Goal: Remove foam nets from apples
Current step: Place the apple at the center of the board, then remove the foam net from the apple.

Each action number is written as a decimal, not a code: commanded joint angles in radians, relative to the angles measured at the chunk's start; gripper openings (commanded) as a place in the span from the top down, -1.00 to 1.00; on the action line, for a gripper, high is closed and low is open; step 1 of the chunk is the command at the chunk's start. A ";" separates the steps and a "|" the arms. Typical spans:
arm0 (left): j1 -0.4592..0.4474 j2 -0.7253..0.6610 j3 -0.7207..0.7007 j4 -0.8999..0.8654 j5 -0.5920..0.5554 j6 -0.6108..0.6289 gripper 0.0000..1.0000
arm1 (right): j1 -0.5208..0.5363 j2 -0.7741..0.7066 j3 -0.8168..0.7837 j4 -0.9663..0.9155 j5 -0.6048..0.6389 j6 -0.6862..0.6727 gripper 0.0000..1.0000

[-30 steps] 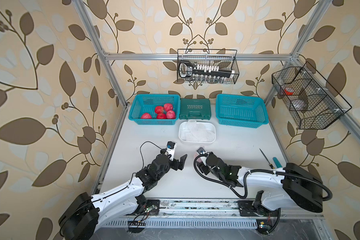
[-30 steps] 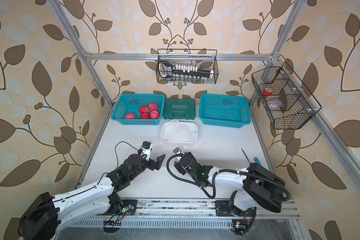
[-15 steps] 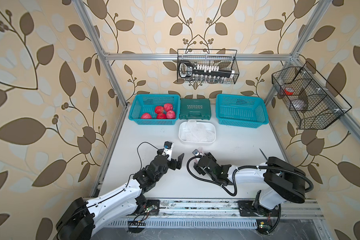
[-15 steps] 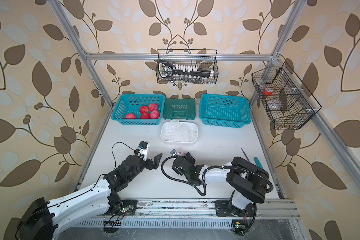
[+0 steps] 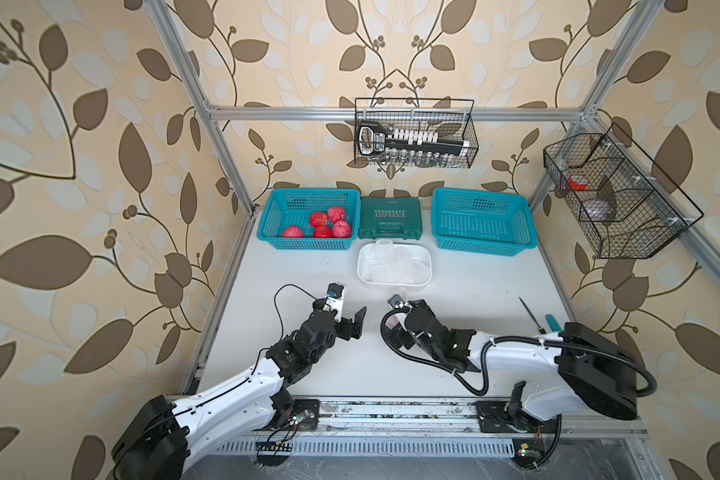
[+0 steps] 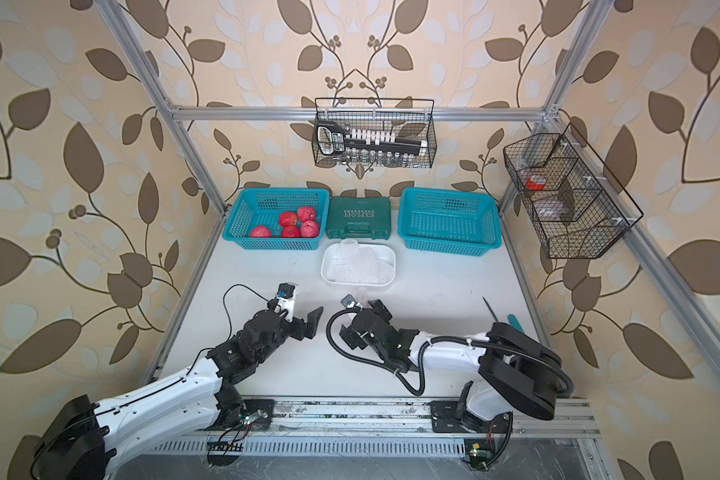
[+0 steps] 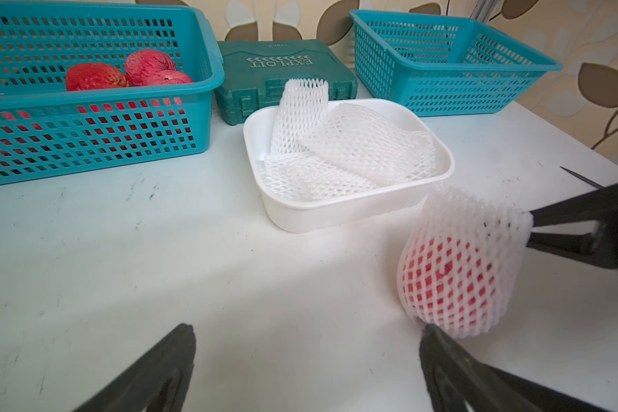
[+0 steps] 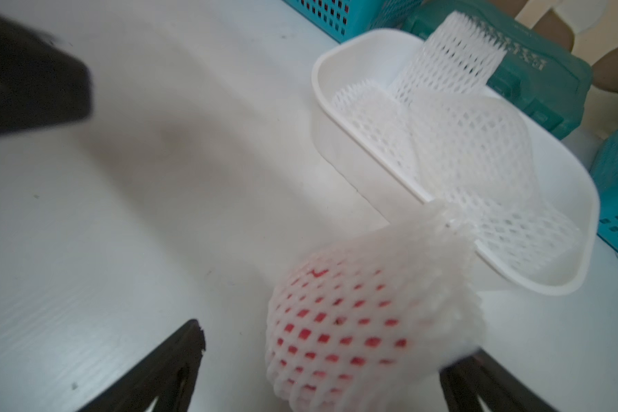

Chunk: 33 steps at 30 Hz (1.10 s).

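White scuffed tabletop (image 5: 308,274), leaf-patterned walls (image 5: 80,166), aluminium frame (image 5: 292,113); left and right jaws apart.

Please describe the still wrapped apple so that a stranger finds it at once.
Find the white tub in front of the green case. On the table just in front of it lies one apple. Only it wears a white foam net; the apples in the teal basket are bare.

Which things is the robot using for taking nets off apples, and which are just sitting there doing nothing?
For the job: apple still in its net; bare apples in the left blue basket; empty nets in the white tub.

Just lying about: green tool case; empty blue basket; wire basket at the back; wire basket at the side; pointy tool.
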State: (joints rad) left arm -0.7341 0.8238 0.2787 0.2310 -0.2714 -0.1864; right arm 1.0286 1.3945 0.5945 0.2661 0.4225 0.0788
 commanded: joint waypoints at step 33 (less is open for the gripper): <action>-0.008 0.024 0.010 0.037 0.164 0.047 -0.98 | -0.425 0.014 0.043 -0.034 -0.638 0.405 -0.89</action>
State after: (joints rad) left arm -0.7341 0.8490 0.2535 0.2432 -0.1116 -0.1566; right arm 0.5865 1.3838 0.5987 0.2493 -0.1909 0.4675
